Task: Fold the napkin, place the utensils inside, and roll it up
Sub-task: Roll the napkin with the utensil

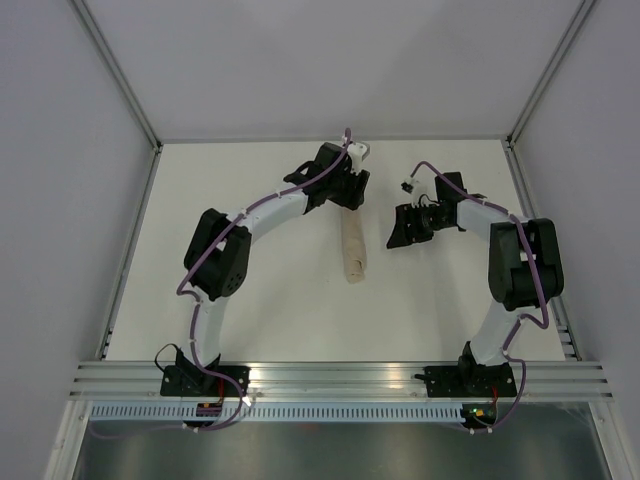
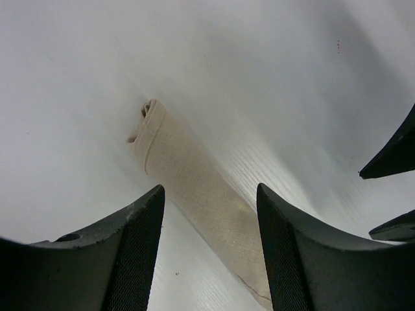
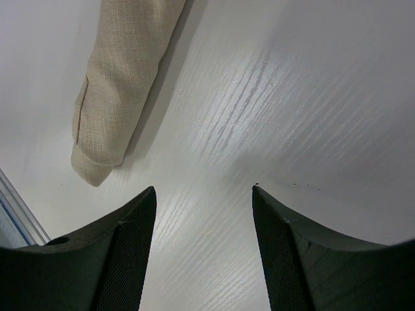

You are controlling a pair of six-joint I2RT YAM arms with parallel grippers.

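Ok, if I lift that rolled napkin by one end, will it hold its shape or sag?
Probably holds its shape: the rolled napkin is soft woven cloth, but the utensils are likely rolled up inside. It may unroll, since its outer edge lies free along the side. A sideways push would likely roll it on the smooth table.

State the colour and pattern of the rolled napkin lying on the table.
The napkin is plain beige-tan with no pattern, only a fine weave. The right wrist view shows it best.

One rolled napkin (image 1: 353, 250), two arms (image 1: 215, 260) (image 1: 520, 265), two claws (image 1: 347, 192) (image 1: 398, 232)
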